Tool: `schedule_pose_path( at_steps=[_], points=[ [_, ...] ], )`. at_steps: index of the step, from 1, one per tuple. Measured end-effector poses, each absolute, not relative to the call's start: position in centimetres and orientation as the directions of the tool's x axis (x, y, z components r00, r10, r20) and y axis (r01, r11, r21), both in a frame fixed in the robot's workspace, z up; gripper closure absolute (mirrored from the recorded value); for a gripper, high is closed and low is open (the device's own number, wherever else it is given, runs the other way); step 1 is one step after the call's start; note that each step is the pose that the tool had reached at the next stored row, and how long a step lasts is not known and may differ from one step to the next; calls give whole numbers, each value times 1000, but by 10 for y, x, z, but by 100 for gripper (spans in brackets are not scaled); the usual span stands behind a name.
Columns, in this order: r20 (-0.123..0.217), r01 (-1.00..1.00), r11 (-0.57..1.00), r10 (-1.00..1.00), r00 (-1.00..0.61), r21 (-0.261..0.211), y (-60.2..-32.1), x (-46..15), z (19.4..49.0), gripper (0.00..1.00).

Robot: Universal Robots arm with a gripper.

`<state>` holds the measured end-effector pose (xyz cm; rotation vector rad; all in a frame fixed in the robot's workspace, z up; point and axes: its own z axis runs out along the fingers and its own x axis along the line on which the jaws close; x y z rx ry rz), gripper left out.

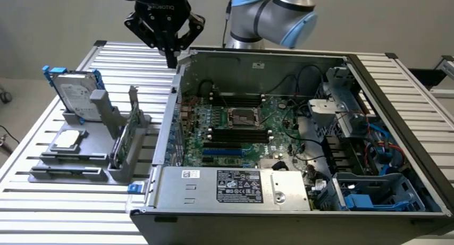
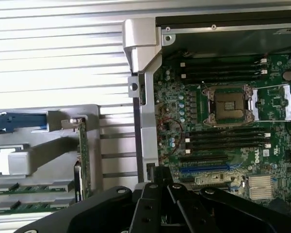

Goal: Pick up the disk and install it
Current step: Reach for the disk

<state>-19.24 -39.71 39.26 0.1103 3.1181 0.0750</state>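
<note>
1. The counter (image 1: 64, 213) is presenting a slatted, silver-grey metal surface. A plain pale wall (image 1: 57, 22) is standing behind it.
2. A computer case (image 1: 397, 80) is lying open on the counter, taking up the middle and the exterior view's right.
3. Inside the case, a green motherboard (image 1: 273, 115) is lying flat. An uncovered processor socket (image 1: 241, 117) is sitting near its middle, with black memory slots (image 1: 237, 134) running on both sides of the socket.
4. A grey power supply (image 1: 234, 187) with a printed label is occupying the near edge of the case. A blue plastic bay (image 1: 369, 200) is sitting in the near corner on the exterior view's right.
5. A grey holder (image 1: 71, 168) is resting on the counter just beside the case, on the exterior view's left.
6. The disk (image 1: 74, 93) is standing upright in the holder's rearmost slot, its blue carrier framing the metal body. Nothing of mine is touching it.
7. A small square silver chip (image 1: 69, 140) is lying flat in a recess in front of the disk. A green circuit card (image 1: 131, 131) is standing on edge on the holder's side nearest the case.
8. My jaws are clenched together and grasping nothing. They are pointing downward above the case's rear corner on the holder's side, well apart from the disk. My arm (image 1: 277, 14) is reaching in from behind the case.
</note>
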Motion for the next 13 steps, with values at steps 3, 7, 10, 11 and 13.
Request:
schedule_pose_path(
  at_steps=[3, 7, 10, 11, 13],
  points=[
    [-19, 70, 996, 71, -997, 49, -394, -206, 393, 89],
    [-19, 70, 996, 71, -997, 49, -389, -224, 392, 89],
    [-19, 70, 996, 71, -997, 49, -386, -238, 392, 89],
    [-19, 70, 996, 71, -997, 49, -384, -242, 392, 89],
    [-19, 70, 996, 71, -997, 49, -382, -252, 392, 89]
  ],
)
